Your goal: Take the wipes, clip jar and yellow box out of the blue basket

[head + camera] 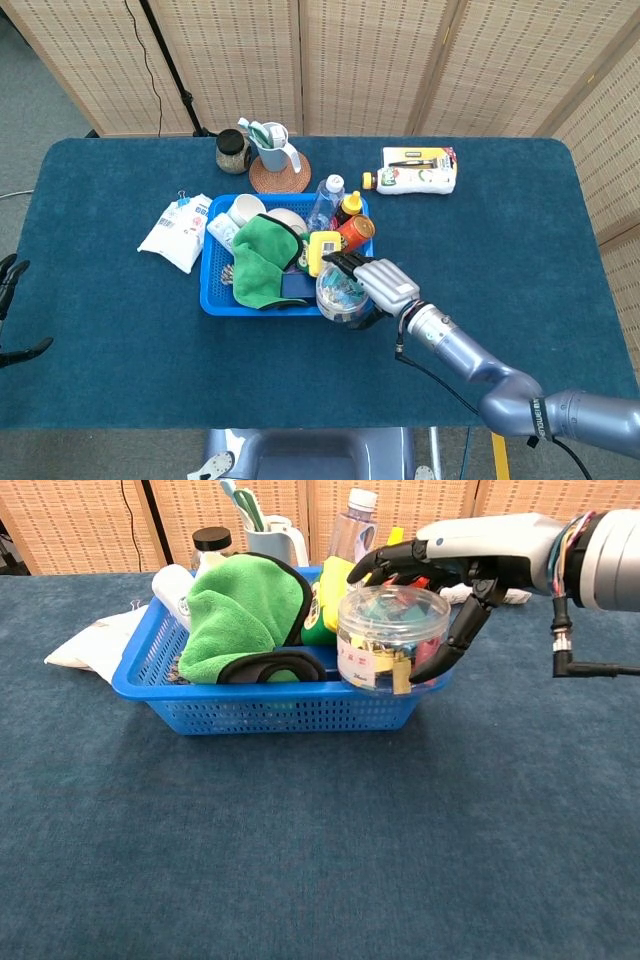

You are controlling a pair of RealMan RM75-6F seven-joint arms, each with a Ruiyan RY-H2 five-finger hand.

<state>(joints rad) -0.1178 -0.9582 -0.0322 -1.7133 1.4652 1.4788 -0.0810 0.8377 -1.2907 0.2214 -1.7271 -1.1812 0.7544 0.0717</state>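
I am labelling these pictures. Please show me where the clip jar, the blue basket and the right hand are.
clip jar [388, 640]: chest view, on its clear side wall.
blue basket [270, 706]: chest view, on its front wall.
right hand [375, 283]: head view, on the grey back of the hand.

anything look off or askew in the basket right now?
Yes: the clip jar leans in the front right corner of the blue basket, sitting high on the rim rather than flat inside. The right hand is wrapped over its lid and side. Nothing looks spilled or broken.
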